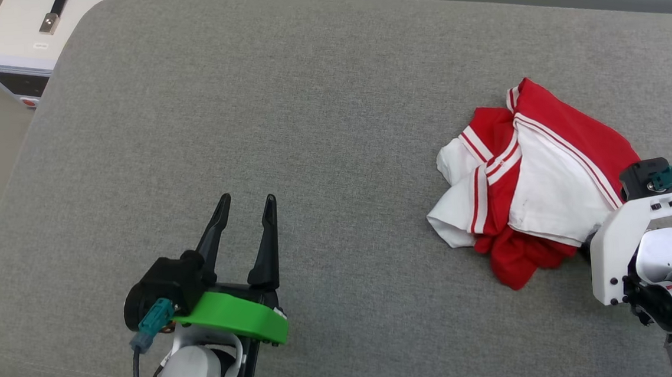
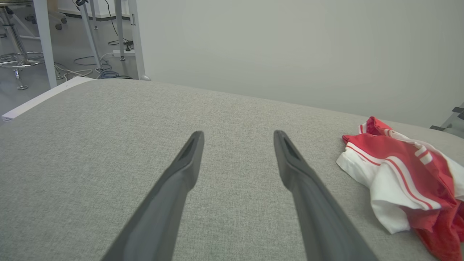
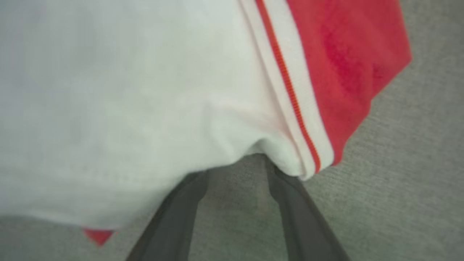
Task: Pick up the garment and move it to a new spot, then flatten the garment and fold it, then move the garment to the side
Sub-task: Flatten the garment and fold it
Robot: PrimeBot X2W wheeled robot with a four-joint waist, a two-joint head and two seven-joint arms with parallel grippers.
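**Crumpled jersey at the right, right fingers at its hem**

The garment (image 1: pixel 539 180) lies bunched on the right part of the grey cushion (image 1: pixel 306 96), well apart from the left gripper (image 1: pixel 248 199). As a heap it is about as wide as it is deep, so it has no clear long axis. One red corner points toward the far edge, a red tail points toward the near edge, and a white sleeve juts toward the robot's left. The striped trim across the top white panel runs diagonally, from far-left to near-right.

The right gripper (image 3: pixel 235 172) meets the near-right edge of the garment. Its fingers stand apart with bare cushion between them, and the tips are hidden under the white hem.

The left gripper hovers over bare cushion, its fingers spread wide and pointing toward the far edge.
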